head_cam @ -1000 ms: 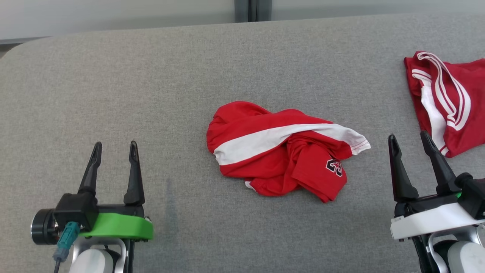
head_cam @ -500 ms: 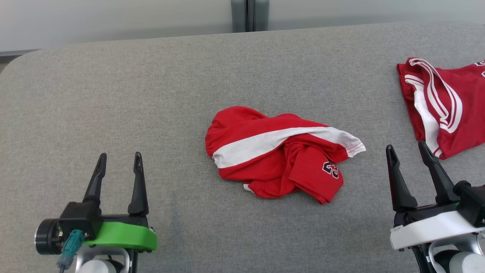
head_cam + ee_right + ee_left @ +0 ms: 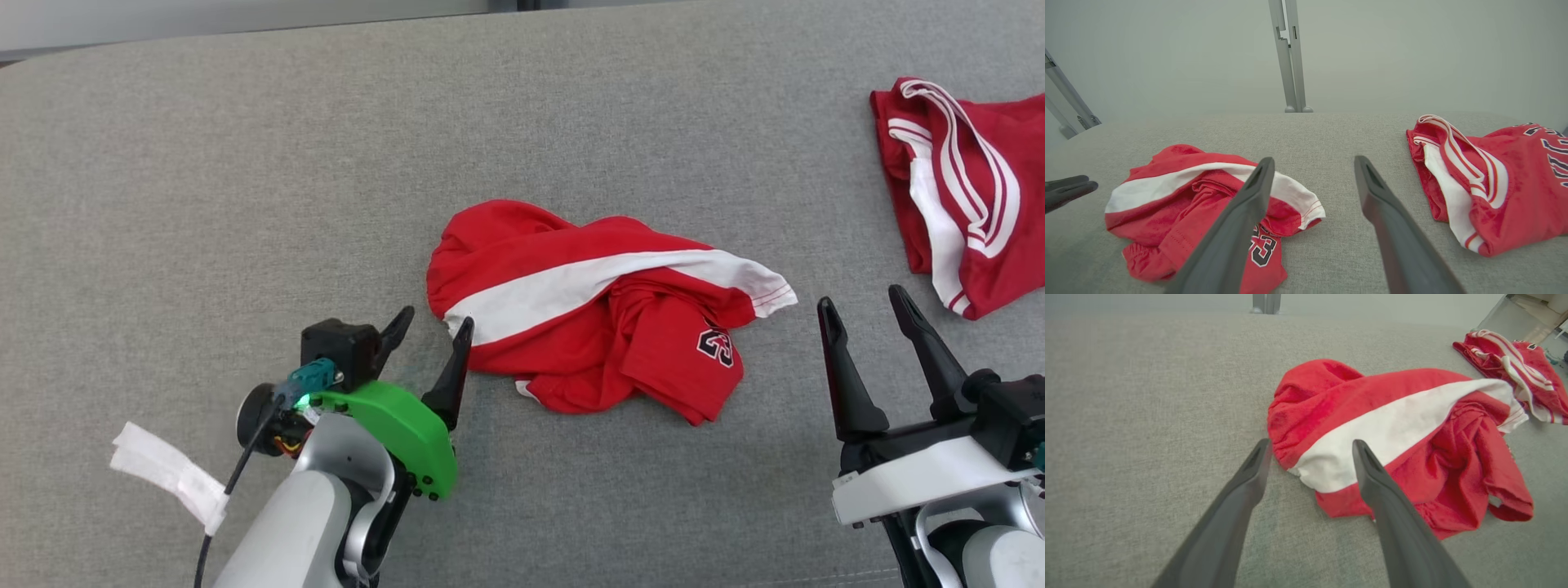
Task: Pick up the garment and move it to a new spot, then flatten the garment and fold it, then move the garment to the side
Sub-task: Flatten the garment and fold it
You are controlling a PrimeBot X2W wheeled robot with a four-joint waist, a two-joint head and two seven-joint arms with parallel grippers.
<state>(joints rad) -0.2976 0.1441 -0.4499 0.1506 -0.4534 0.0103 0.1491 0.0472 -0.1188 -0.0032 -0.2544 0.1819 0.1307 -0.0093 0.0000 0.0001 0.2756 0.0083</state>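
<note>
L gripper (image 3: 437, 318) sat w/ fingers apart at edge of crumpled red garment (image 3: 645, 351); R gripper (image 3: 860, 296) also apart, empty.

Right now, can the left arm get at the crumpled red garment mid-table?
Probably yes. The left gripper is open and sits right at the left edge of the crumpled garment, its fingers framing the end of the white stripe in the wrist view. Nothing lies between them on the grey table.

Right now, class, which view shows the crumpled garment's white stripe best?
Head view: the white stripe shows almost whole. Left wrist view is closer, but a finger overlaps it; in the right wrist view a finger covers part.
</note>
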